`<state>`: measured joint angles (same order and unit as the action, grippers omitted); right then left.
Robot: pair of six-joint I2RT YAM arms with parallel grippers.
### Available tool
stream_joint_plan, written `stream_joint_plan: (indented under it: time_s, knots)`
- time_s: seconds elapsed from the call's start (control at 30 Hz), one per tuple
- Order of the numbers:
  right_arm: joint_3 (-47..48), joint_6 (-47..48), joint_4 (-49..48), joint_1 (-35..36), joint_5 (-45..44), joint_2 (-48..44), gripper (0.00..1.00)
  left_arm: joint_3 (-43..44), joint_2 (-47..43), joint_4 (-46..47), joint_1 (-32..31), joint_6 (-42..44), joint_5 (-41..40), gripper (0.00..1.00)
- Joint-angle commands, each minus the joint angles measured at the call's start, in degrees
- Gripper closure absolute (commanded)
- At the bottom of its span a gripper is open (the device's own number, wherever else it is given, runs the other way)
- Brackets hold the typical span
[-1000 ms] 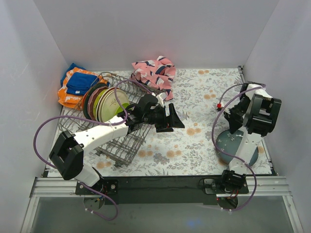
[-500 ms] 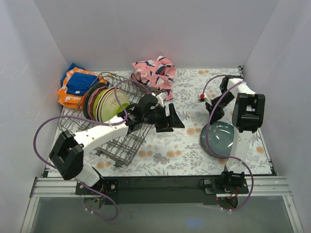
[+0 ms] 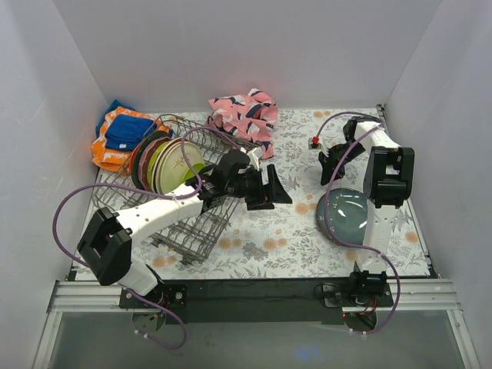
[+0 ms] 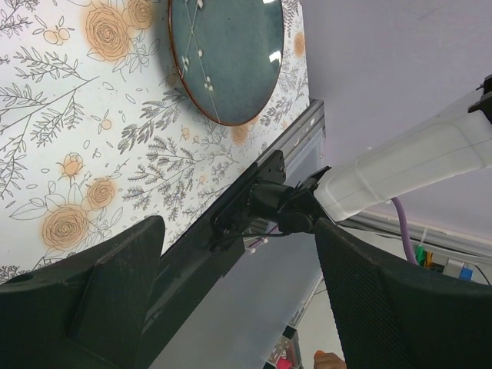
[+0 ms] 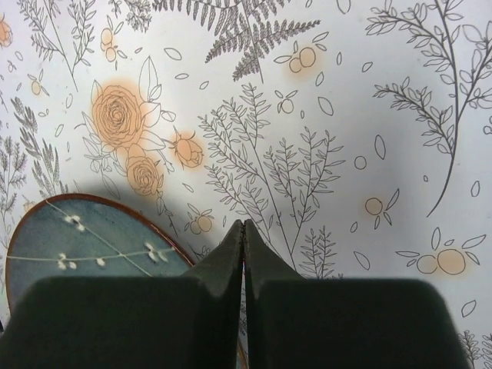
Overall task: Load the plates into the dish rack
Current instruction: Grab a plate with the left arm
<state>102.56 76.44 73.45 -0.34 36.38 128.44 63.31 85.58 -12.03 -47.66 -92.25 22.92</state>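
The grey wire dish rack [image 3: 188, 231] stands at the left and holds several plates [image 3: 165, 165] upright at its far end. A blue-grey plate with a brown rim [image 3: 346, 215] lies flat on the floral table at the right; it also shows in the left wrist view [image 4: 227, 54] and the right wrist view [image 5: 84, 246]. My left gripper [image 3: 277, 188] is open and empty, hovering just right of the rack [image 4: 238, 300]. My right gripper [image 3: 327, 163] is shut and empty, just beyond the plate's far edge [image 5: 243, 224].
A pink patterned cloth [image 3: 246, 115] lies at the back behind the rack. Orange and blue cloths [image 3: 119, 134] are piled in the back left corner. White walls close in the table on three sides. The right arm's base [image 4: 269, 204] sits at the near edge.
My right arm has swung from over the blue-grey plate toward the back and left, but still hides part of the plate. The left arm has not moved.
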Motion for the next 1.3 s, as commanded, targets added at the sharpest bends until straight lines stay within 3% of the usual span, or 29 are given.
stream_joint_plan:
  time_s: [0.0,0.13,0.3,0.4,0.6,0.73,1.27]
  knots:
    - [1.59,-4.28,-1.99,0.25,3.35,-0.82,0.99,-0.03,-1.03,0.69,-1.20,-0.13,-0.42,0.23]
    - [1.76,-9.81,-4.19,-0.10,1.06,-3.19,0.94,1.20,1.25,1.22,-2.35,-0.30,-1.20,0.23]
    - [0.45,-21.06,-10.34,-5.37,0.36,-9.42,0.60,6.81,9.93,1.84,-3.93,-1.35,-3.14,0.23]
    - [-5.58,-25.28,-13.76,-9.06,-0.52,-14.68,0.49,9.81,15.55,2.63,-4.46,-2.67,-5.86,0.23]
    - [-21.49,-26.70,-20.62,-15.21,-0.44,-26.64,0.46,16.13,24.62,5.88,-5.77,-4.96,-8.68,0.26]
    - [-27.05,-26.61,-22.56,-16.97,1.23,-31.75,0.47,19.13,31.73,7.63,-6.22,-6.10,-8.59,0.32]
    - [-31.81,-29.16,-25.29,-19.96,4.05,-36.33,0.47,23.27,44.14,18.18,-8.68,-10.49,-3.41,0.52]
